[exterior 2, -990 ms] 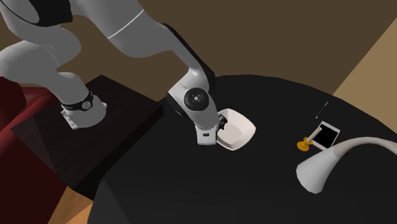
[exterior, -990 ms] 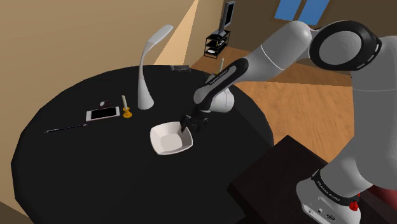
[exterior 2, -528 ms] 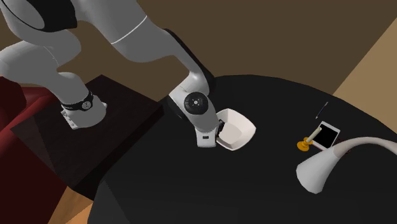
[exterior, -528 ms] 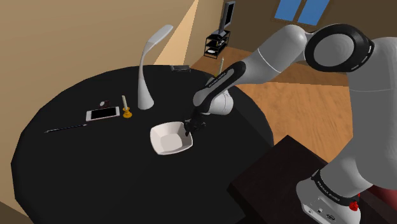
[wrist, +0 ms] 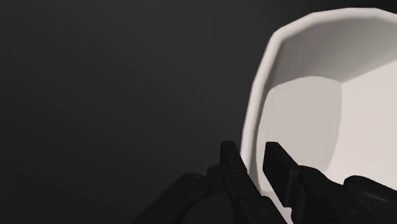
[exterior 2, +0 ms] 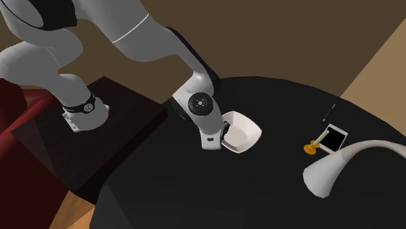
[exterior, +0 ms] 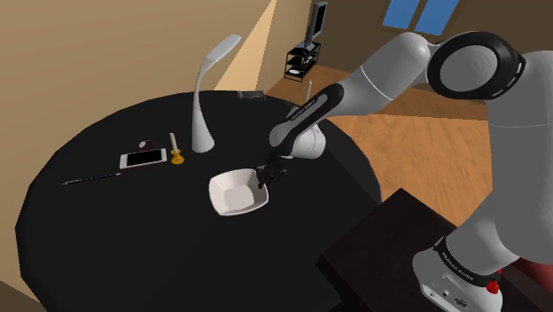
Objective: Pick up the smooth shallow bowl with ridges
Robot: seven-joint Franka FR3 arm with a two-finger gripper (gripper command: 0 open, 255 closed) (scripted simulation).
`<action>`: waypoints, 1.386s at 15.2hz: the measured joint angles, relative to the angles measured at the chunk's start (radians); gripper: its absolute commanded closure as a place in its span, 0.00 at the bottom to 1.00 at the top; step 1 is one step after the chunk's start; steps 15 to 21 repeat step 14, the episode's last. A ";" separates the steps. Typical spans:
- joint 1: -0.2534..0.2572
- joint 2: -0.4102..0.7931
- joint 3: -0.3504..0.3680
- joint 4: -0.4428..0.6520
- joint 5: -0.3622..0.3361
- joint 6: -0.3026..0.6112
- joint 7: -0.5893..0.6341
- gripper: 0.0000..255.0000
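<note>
As the all-black two-finger gripper (wrist: 253, 151), nearly closed, is pinching the rim of the white shallow bowl (wrist: 305, 121) directly beneath it on the round black table (exterior: 106, 230), so slim an edge-hold is probably risking a tipping slip on lifting.

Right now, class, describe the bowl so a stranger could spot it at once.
Find the round black table. Near its middle, nearer the arm than the lamp, candle and phone, sits the bowl. It is the only white, squarish open dish, and the gripper clasps its rim.

No legible text — just illegibly small lettering on the arm's white base (exterior: 458, 264).
</note>
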 measured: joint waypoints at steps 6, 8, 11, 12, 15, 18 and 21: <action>0.013 -0.072 -0.018 -0.022 -0.020 -0.049 0.037 1.00; 0.017 -0.094 -0.025 -0.024 -0.028 -0.067 0.051 1.00; 0.020 -0.128 -0.032 -0.035 -0.038 -0.091 0.066 1.00; 0.021 -0.142 -0.035 -0.040 -0.041 -0.100 0.072 1.00; 0.023 -0.163 -0.040 -0.045 -0.048 -0.115 0.081 1.00; 0.023 -0.163 -0.040 -0.045 -0.048 -0.115 0.081 1.00; 0.023 -0.163 -0.040 -0.045 -0.048 -0.115 0.081 1.00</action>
